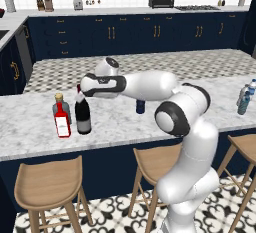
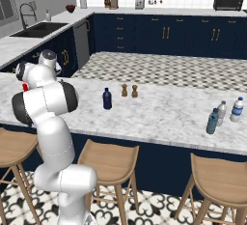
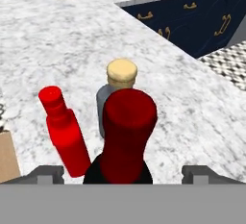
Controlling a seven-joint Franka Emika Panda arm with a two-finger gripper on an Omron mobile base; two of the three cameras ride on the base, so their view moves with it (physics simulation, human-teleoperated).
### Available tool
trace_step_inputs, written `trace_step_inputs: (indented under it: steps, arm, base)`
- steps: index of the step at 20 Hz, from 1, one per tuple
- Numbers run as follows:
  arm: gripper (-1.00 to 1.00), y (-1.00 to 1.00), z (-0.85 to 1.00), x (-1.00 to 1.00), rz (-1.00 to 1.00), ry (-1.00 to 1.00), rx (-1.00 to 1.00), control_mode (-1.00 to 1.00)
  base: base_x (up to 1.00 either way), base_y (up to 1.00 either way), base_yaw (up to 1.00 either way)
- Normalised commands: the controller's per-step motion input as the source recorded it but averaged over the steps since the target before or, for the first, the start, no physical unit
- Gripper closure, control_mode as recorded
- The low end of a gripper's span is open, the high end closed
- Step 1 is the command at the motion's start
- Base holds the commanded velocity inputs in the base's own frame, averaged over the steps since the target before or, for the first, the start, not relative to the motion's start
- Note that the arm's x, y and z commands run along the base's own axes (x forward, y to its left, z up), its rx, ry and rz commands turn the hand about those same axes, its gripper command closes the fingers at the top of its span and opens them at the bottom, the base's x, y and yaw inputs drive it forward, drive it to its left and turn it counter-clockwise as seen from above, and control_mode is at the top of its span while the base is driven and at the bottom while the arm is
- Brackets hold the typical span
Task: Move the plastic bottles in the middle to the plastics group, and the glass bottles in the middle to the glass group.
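standing released over the wine bottle (image 1: 82, 114), my gripper (image 3: 122, 172) is spread clear of its red neck; it sits beside the glass group (image 1: 61, 117). navy bottle (image 2: 107, 98) remains mid-counter, unmoved.

Two brown shakers (image 2: 129, 91) stand on marble counter (image 2: 159, 113).

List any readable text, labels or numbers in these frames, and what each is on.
None readable.
Red flat bottle: white label, marks on it too small to read.
Wine bottle: pale grey label, blurred, nothing legible.
Navy bottle and the water bottles: no label visible.
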Motion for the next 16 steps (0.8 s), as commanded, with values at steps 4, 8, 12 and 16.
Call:
trace_step_inputs:
  steps: [4,8,12,16]
  arm:
    - [-1.00,0.00,0.56,-0.26,0.00,0.00,0.00,-1.00]
    - [-1.00,-0.22,0.60,-0.30,0.00,0.00,0.00,-1.00]
    - [-1.00,-0.53,0.39,-0.34,-0.02,0.00,0.00,-1.00]
    - [-1.00,-0.77,0.12,-0.31,-0.07,0.00,-0.03,-1.00]
  base:
    - [0.00,0.00,0.00]
    - [0.00,0.00,0.00]
    - [0.00,0.00,0.00]
    - [0.00,0.00,0.00]
